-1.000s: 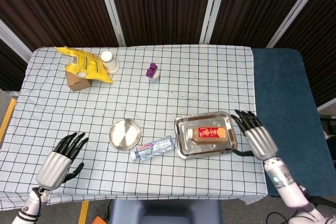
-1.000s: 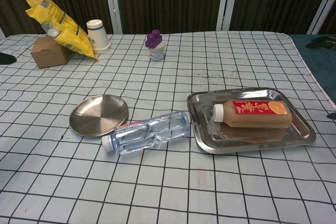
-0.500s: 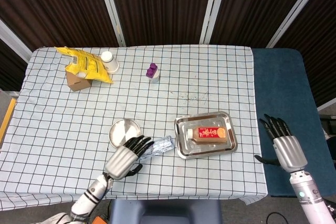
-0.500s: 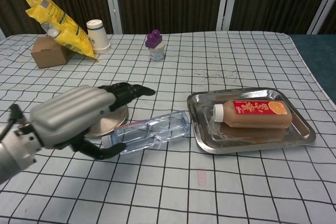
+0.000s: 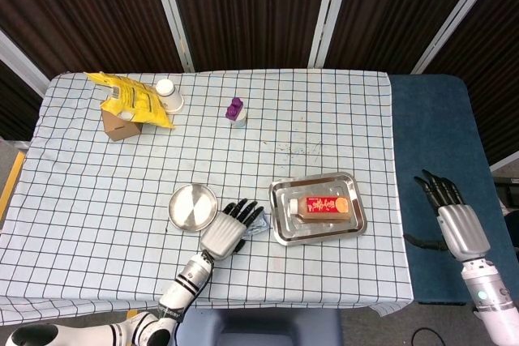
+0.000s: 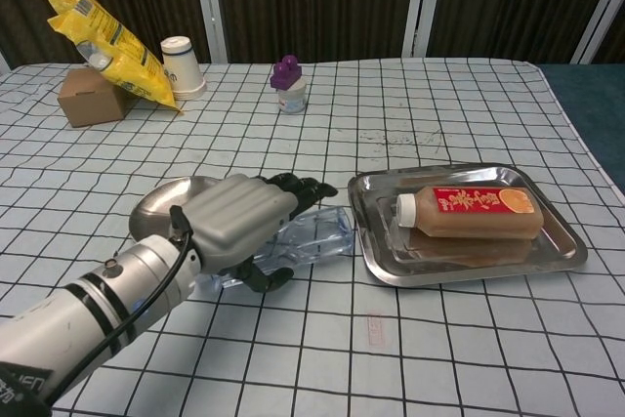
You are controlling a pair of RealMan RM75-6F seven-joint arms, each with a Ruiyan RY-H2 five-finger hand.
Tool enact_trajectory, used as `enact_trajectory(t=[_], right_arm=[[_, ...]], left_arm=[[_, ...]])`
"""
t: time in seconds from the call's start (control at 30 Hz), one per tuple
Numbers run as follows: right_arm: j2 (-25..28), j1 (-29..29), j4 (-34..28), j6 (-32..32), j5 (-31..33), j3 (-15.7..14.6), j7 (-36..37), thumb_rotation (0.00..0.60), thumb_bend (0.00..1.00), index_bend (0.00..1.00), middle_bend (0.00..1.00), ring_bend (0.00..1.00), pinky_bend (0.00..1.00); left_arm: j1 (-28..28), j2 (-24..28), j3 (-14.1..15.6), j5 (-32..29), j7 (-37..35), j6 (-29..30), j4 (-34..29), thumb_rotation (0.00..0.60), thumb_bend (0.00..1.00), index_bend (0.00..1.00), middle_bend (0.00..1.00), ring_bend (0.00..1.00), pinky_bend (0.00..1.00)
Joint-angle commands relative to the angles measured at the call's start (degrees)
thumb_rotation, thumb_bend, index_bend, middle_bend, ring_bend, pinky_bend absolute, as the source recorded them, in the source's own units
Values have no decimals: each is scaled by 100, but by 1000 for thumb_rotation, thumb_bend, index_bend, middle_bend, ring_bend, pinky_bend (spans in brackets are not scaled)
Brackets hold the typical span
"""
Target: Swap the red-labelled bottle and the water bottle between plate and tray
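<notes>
Tray (image 6: 562, 253) was polished metal, mirror-glossy, reflecting bottle above. Plate (image 6: 161, 204) was brushed metal, duller sheen. Red-labelled bottle (image 6: 471, 212) looked like smooth plastic with glossy label. Water bottle (image 6: 314, 234) was clear, ribbed plastic. Tablecloth (image 6: 391, 358) was matt cloth, lightly wrinkled. Left hand (image 6: 239, 224) had matt silver-grey shell (metal or plastic, unclear) and black fingers (image 6: 303, 186). Snack bag (image 6: 103, 36) was shiny, crinkled yellow film. Box (image 6: 88, 97) was matt brown cardboard. Cup (image 6: 181, 63) looked like paper.
</notes>
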Motion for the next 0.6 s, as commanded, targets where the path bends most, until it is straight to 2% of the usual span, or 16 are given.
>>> enact_trajectory(t=[0.03, 0.13, 0.23, 0.43, 0.6], right_arm=[[8, -17, -4, -7, -22, 23, 12, 600, 207, 0, 7, 0, 98], [-3, -28, -1, -40, -18, 56, -10, 600, 207, 0, 6, 0, 98], [-14, -26, -1, -109, -13, 77, -32, 600, 207, 0, 6, 0, 98], [-50, -24, -5, -216, -39, 93, -149, 600, 207, 0, 7, 0, 98], [-17, -35, -58, -269, -99, 84, -132, 600, 207, 0, 7, 0, 98]], left_arm=[[-41, -93, -27, -256, 231, 33, 139, 600, 362, 195, 298, 307, 391], [-58, -83, 23, -253, 126, 95, 150, 600, 365, 433, 534, 547, 585], [-75, -99, 47, -159, -49, 253, 167, 600, 389, 581, 679, 688, 718], [-142, 219, 105, 260, -322, 608, -86, 600, 428, 663, 765, 790, 821], [-214, 967, 31, 509, -515, 742, -378, 600, 431, 671, 774, 802, 829]])
